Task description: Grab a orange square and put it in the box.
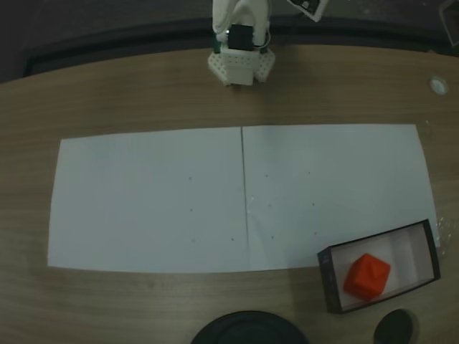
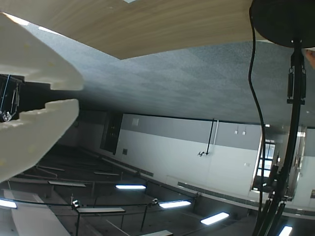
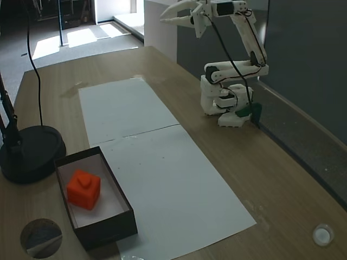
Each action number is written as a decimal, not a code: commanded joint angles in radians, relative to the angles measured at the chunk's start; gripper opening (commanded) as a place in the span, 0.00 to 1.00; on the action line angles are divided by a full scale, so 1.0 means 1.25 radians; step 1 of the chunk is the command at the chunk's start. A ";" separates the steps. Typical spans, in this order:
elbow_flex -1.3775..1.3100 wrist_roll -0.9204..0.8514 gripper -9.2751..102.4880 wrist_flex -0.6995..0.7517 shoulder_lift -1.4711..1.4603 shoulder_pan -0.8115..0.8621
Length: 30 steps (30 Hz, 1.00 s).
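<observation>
The orange square (image 1: 366, 276) (image 3: 84, 188) lies inside the box (image 1: 326, 281) (image 3: 103, 227), a shallow black-walled tray with a white floor, near the table's front right corner in a fixed view. The block rests on the box floor, touching nothing else. My gripper (image 3: 169, 17) is raised high over the far end of the table, folded back above the arm's base (image 1: 240, 61), far from the box. In the wrist view the gripper (image 2: 78, 94) points up at the ceiling; its white fingers (image 2: 34, 132) stand slightly apart with nothing between them.
Two white paper sheets (image 1: 237, 197) cover the middle of the wooden table. A round black lamp base (image 1: 247, 330) (image 3: 32, 149) and a small round hole in the table are beside the box. A small white cap (image 1: 438, 84) lies near the table edge.
</observation>
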 commanded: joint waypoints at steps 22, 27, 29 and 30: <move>0.790 0.000 0.13 -0.238 0.280 0.000; 0.841 0.039 0.08 -0.182 0.280 0.015; 0.822 0.106 0.08 -0.119 0.279 0.010; 0.812 0.125 0.08 -0.086 0.279 0.001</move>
